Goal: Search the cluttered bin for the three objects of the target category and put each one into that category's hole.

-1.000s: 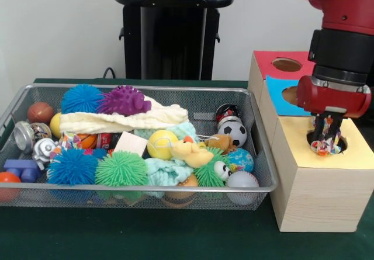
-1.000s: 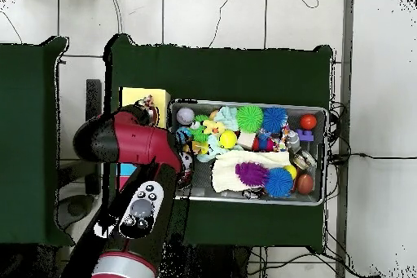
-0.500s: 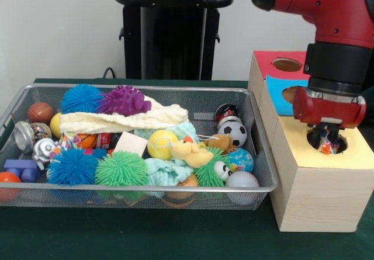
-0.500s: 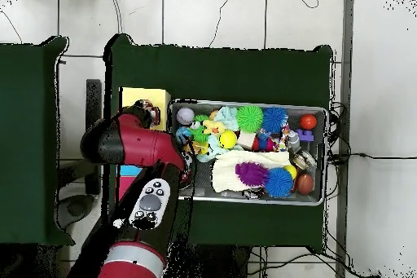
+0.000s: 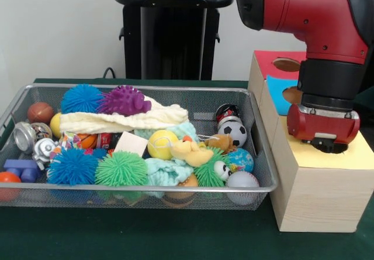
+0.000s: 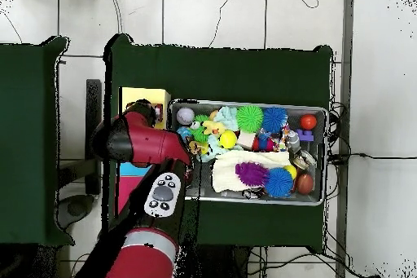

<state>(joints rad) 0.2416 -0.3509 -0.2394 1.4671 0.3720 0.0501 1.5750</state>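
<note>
My gripper [image 5: 328,146] is sunk into the hole of the yellow panel [image 5: 357,155] on the wooden box; only the red wrist head [image 5: 322,124] shows above it. No object is visible at the gripper, and the hole itself is covered. In the overhead view the arm [image 6: 142,140] hides the gripper beside the yellow panel [image 6: 142,95]. The wire bin [image 5: 146,188] left of the box holds a blue spiky ball [image 5: 82,98], a purple spiky ball [image 5: 125,100], a green spiky ball [image 5: 121,169], a soccer ball [image 5: 235,132] and a yellow tennis ball [image 5: 160,144].
Behind the yellow panel lie a blue panel [image 5: 277,93] and a red panel [image 5: 269,58], each with its own hole. A cream cloth [image 5: 120,121], a plush duck [image 5: 190,153], metal bells [image 5: 29,136] and blue blocks [image 5: 20,167] crowd the bin [image 6: 248,103].
The wrist has come down onto the yellow panel. The multicoloured rope toy seen at the gripper one second ago has sunk into the hole and is out of sight.
</note>
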